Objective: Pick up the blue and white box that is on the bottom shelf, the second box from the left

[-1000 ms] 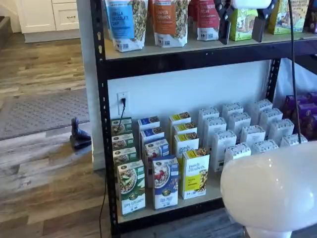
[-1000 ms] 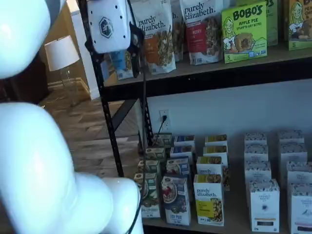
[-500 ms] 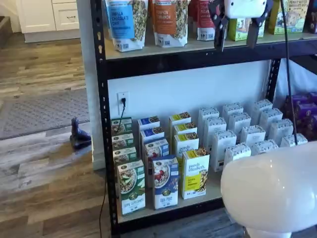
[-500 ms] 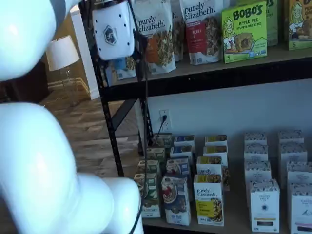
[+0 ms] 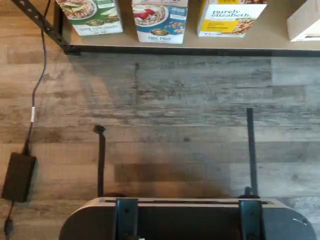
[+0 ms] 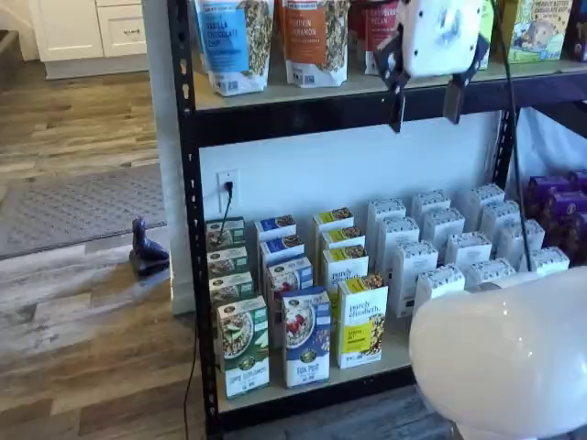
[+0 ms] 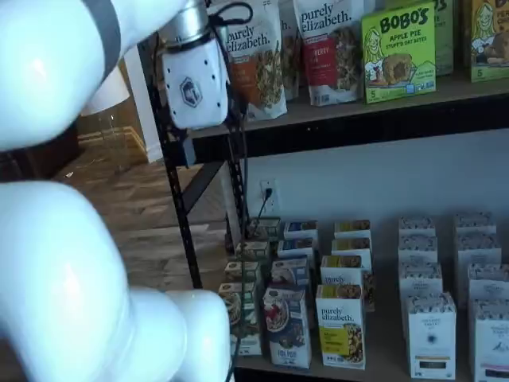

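The blue and white box (image 6: 306, 337) stands at the front of the bottom shelf (image 6: 400, 346), between a green-and-white box (image 6: 243, 346) and a yellow box (image 6: 362, 321). It shows in both shelf views (image 7: 286, 326) and in the wrist view (image 5: 160, 20), with berries pictured on its front. My gripper (image 6: 424, 108) hangs high up in front of the upper shelf's black rail, far above the box. Its two black fingers stand apart with a plain gap and hold nothing. In a shelf view it shows side-on (image 7: 191, 147).
Rows of white boxes (image 6: 440, 247) fill the right of the bottom shelf. Granola bags (image 6: 316, 37) stand on the upper board. Purple boxes (image 6: 559, 206) are at the far right. A cable and power adapter (image 5: 17, 175) lie on the wood floor. My white arm (image 6: 500, 348) blocks the lower right.
The gripper has come down from the view's top edge and shifted left, now hanging in front of the upper shelf's rail. The boxes have not moved.
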Controlling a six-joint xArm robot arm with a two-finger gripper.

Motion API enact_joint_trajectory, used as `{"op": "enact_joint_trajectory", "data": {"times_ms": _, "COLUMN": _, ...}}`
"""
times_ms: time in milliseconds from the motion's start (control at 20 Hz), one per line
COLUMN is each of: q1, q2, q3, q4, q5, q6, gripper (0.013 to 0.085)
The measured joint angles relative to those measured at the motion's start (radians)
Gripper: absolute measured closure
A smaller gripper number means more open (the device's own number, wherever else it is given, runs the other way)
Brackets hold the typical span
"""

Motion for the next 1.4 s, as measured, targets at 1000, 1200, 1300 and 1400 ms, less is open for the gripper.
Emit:
{"op": "enact_joint_trajectory", "data": {"times_ms": 1000, "q1": 0.118, "q2": 0.043, "q3": 0.239, "q4": -0.055, "q5": -0.27, "q6": 0.121, "gripper": 0.013}}
{"op": "enact_joint_trajectory", "data": {"times_ms": 1200, "q1": 0.13, "q2": 0.074, "q3": 0.283, "q4": -0.06, "q5": -0.343, "q6": 0.136, "gripper": 0.013}}
{"op": "enact_joint_trajectory", "data": {"times_ms": 1300, "q1": 0.154, "q2": 0.093, "q3": 0.301, "q4": -0.097, "q5": -0.374, "q6": 0.168, "gripper": 0.013}}
{"op": "enact_joint_trajectory", "data": {"times_ms": 1400, "q1": 0.153, "q2": 0.105, "q3": 0.331, "q4": -0.093, "q5": -0.428, "q6": 0.171, "gripper": 0.013}}
